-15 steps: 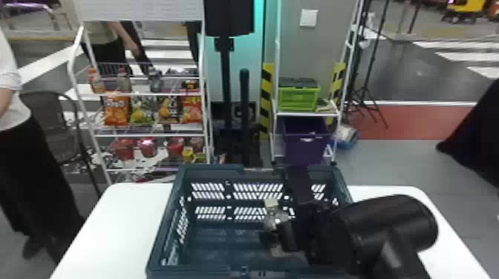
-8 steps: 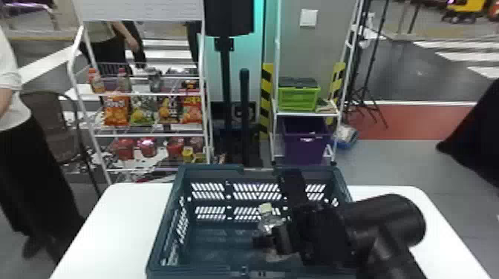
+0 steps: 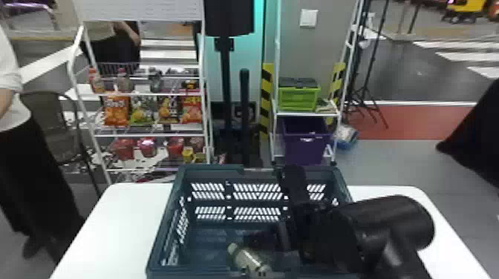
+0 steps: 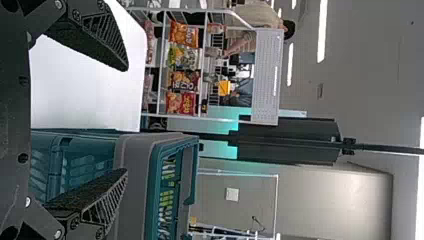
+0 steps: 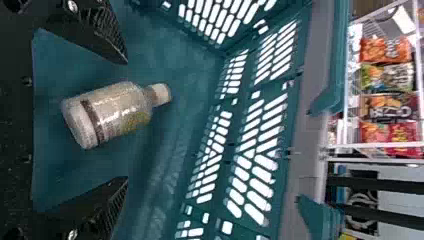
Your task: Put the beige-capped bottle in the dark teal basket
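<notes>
While one left pincer (image 4: 125,120) and one right pincer (image 3: 268,241) gape, one beige-capped bottle (image 5: 117,112) slants inside one basket (image 3: 208,169).

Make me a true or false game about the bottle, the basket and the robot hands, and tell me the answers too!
1. The bottle is inside the basket. True.
2. The bottle's cap is bright red. False: it is beige.
3. The right hand is squeezing the bottle tight. False: its fingers are open, with space between them and the bottle.
4. The left hand's fingers are apart. True.
5. The basket is standing on the floor. False: it is on a white table.
6. Behind the table, the green crate is higher up than the purple box. True.
</notes>
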### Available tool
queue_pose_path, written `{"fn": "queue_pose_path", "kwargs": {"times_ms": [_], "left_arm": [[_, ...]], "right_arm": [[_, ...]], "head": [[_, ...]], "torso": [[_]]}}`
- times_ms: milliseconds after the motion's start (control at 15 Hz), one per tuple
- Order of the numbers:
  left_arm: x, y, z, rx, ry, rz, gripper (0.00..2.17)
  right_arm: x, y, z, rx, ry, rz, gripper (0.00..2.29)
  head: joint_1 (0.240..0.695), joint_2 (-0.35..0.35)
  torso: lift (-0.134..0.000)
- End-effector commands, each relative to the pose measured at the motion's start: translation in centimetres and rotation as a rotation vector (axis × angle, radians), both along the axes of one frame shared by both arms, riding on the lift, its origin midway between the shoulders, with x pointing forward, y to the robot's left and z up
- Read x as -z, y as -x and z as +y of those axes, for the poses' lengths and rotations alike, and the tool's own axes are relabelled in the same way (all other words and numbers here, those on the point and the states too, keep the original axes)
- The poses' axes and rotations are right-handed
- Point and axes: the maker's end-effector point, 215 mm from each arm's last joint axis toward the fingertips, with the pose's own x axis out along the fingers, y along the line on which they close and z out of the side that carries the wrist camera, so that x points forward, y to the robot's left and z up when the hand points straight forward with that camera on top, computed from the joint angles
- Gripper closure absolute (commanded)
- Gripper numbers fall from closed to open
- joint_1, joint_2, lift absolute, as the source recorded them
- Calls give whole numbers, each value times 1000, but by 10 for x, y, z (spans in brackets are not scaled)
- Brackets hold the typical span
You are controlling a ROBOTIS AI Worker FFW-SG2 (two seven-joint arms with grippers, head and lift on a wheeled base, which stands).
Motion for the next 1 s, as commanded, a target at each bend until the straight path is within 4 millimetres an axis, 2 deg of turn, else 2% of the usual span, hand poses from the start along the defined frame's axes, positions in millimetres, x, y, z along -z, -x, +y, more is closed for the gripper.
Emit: {"fn": "queue_pose_path", "kwargs": {"times_ms": [0,67,200,533,800,933], "left_arm": [[0,0,1,-2,3,-1,171],[0,0,1,-2,3,-1,171],[1,1,0,-1,3,0,171],[-1,-1,0,1,3,-6,171],[-2,-3,-1,2,5,-7,171],[-3,-3,-2,4,6,-8,171]], "right_arm": [[-27,4,7,-5,-29,-68,43],[-31,10,7,-3,-41,-81,43],[-53,23,5,7,-67,-147,43],[-93,43,-55,97,-97,-436,43],[-113,77,-107,206,-174,-639,43],[-115,98,-130,249,-192,-702,43]], "head": [[499,0],[499,0],[499,0],[499,0],[499,0],[499,0]], "torso": [[0],[0],[0],[0],[0],[0]]}}
